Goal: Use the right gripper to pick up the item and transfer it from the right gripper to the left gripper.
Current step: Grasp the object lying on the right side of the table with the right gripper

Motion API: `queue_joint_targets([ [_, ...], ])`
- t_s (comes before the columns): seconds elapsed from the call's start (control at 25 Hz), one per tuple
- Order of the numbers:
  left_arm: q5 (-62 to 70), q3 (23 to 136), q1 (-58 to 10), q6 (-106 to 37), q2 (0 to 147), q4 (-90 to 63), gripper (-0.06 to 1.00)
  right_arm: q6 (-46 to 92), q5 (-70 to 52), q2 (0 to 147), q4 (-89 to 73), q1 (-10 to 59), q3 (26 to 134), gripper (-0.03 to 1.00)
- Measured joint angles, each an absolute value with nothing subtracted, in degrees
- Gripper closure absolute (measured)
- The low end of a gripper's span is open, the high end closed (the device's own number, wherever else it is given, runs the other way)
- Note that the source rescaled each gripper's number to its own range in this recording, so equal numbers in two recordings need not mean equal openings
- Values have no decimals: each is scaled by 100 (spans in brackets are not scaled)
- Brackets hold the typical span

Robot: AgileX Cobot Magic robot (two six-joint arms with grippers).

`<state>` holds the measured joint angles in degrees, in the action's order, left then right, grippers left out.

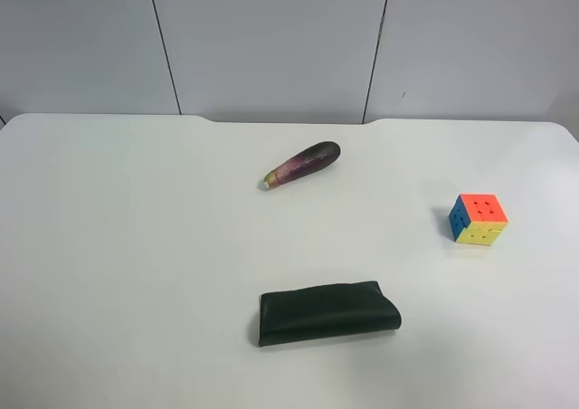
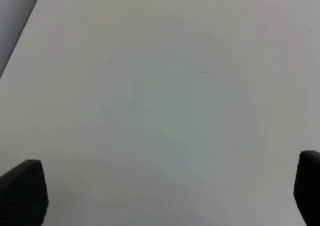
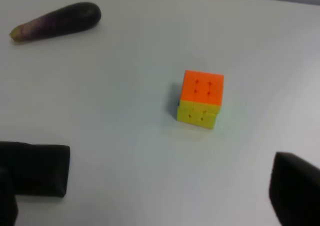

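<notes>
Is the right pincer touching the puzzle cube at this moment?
Apart. In the right wrist view, the right pincer is open, and bare white table separates its fingertips from the puzzle cube.

Purple eggplant (image 1: 303, 165), dark green pouch (image 1: 326, 312) on white table (image 1: 136, 246).

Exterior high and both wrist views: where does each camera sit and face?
Exterior high: mounted high, looking down on a white table with purple eggplant, multicoloured puzzle cube, dark green pouch; no robot parts.
Right wrist: on the arm, facing cube and eggplant past the open right gripper.
Left wrist: on the arm, facing only table past the open left gripper.
Shared: cube and eggplant, in exterior high and right wrist.
</notes>
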<state>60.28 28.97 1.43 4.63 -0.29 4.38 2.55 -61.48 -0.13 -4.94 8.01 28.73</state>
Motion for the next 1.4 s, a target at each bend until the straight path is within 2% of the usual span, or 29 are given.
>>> queue_joint_targets([
  [1.4, 6028, 2897, 143, 463, -29, 438, -6, 255, -6148, -13, -494, 801, 2873, -3],
])
